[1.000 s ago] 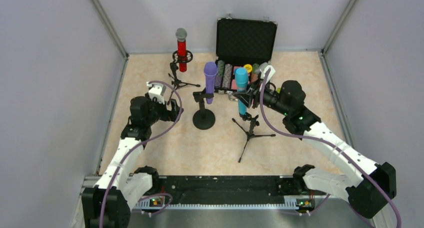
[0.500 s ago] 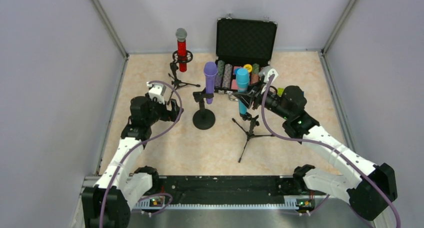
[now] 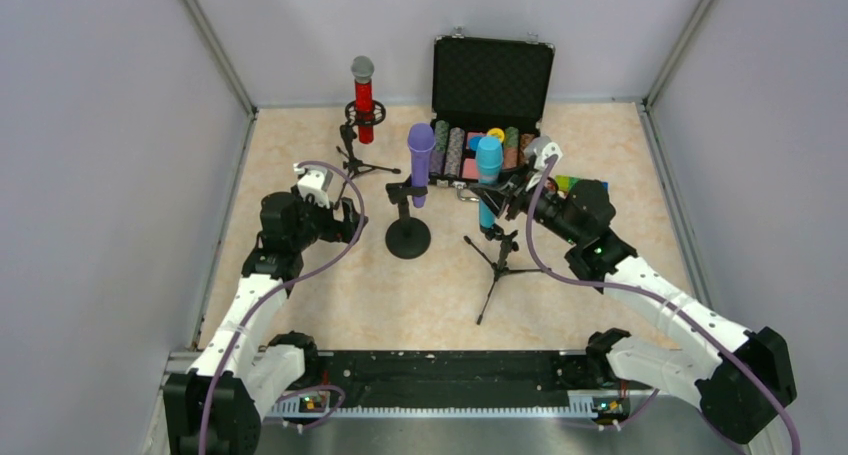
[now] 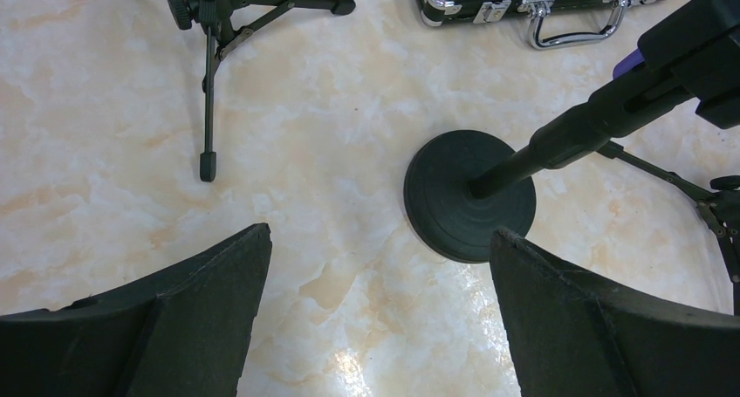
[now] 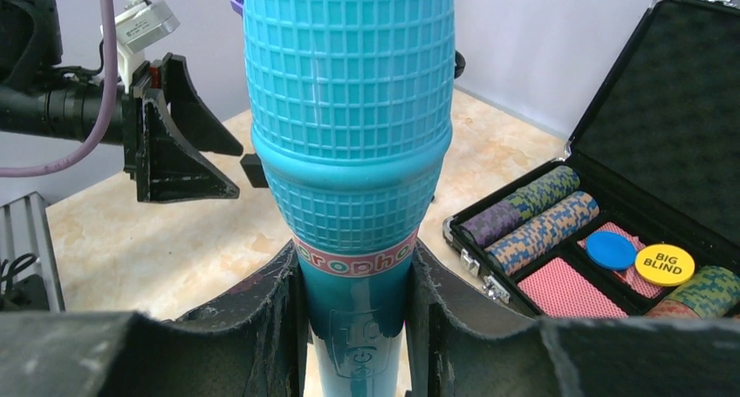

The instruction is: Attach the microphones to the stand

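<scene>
- Standing upright at centre frame, the turquoise plastic microphone with a pink band [image 3: 487,175] is clamped by the right fingers [image 5: 262,327].
- Directly beneath it the black tripod stand [image 3: 498,260] is seen; no further descent is judged needed.
- The left fingers [image 4: 174,318] are spread wide, empty, further left.

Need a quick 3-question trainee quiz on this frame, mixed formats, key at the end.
1. True or false: the left gripper and the right gripper each hold something.
2. The turquoise microphone is gripped by: A left gripper, B right gripper, C neither.
3. Fill in: the stand under the purple microphone has a ____ base.
Key: 1 false, the left gripper is open and holds nothing; 2 B; 3 round.
</scene>
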Robot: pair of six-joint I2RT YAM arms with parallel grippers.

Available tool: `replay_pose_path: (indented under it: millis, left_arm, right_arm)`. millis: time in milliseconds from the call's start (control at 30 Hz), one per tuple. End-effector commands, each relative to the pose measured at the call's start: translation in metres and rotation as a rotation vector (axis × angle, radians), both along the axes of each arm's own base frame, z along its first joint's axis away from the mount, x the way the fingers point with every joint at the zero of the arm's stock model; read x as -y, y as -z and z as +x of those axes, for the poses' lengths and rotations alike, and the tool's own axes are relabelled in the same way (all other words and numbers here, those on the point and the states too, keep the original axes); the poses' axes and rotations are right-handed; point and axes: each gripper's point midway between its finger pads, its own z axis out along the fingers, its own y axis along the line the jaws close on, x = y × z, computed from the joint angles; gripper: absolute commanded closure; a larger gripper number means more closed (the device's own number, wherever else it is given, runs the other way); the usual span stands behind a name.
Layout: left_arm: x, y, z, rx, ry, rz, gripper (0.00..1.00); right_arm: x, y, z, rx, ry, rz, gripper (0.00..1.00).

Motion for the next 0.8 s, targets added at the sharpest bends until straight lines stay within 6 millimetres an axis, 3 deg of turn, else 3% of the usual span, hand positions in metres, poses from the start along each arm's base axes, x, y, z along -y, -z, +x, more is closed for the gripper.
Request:
replay_pose_path:
  millis: [0,767]
  left_arm:
    - [0.005,-0.010,0.004,0.040,0.026,-0.008,0.01]
    - [0.005,-0.009,0.002,0.041,0.027,-0.008,0.01]
  right_arm:
    - [0.007,0.071,-0.006,-0.204,0.020,-0.094,1.00]
    - [0.014,0.128,-0.010,-0.303,0.040,-0.167,1.00]
